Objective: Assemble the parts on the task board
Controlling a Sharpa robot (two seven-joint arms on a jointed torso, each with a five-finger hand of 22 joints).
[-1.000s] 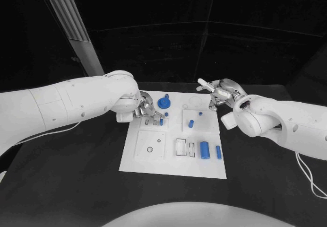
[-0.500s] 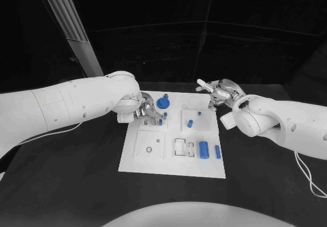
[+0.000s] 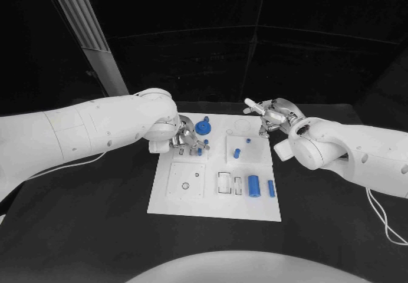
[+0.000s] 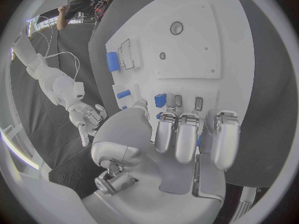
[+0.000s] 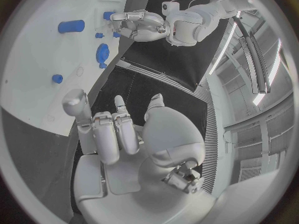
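Task board lay on bench; left robot hand curled over a blue part; grasp unclear. Right robot hand spread, empty.

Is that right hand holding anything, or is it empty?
Empty. The right hand hovers at the board's far corner, fingers apart, nothing between them.

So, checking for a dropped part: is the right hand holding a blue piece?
No, the right hand has bare fingers, hovering off the board's edge.
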